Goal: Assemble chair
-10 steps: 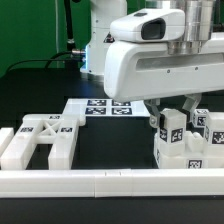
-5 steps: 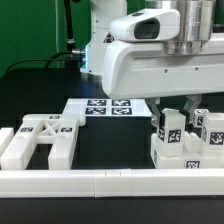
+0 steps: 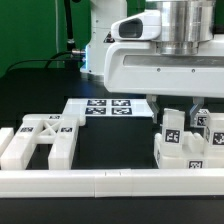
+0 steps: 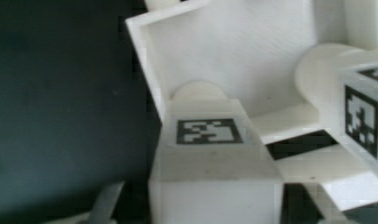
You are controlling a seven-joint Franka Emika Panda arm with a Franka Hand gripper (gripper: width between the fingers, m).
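Rail [image 3: 100, 182] is nearest and is not part of the build. Behind it on the worktop [image 3: 115, 140], the frame [image 3: 40, 140] lies flat at the exterior view's left, loose and well apart from the rest. The seat [image 3: 175, 160] sits at the exterior view's right with tagged pieces standing on it. We can't tell if they're pressed home. The pincer [image 3: 178, 116] hangs over it, fingers either side of one cube [image 3: 172, 128]. The wrist view shows that cube [image 4: 209, 132] close up, but we can't tell whether the jaws clamp it. The marker board [image 3: 100, 106] lies further back. Our read is early-to-mid: the frame isn't joined yet and most of the joining is left.
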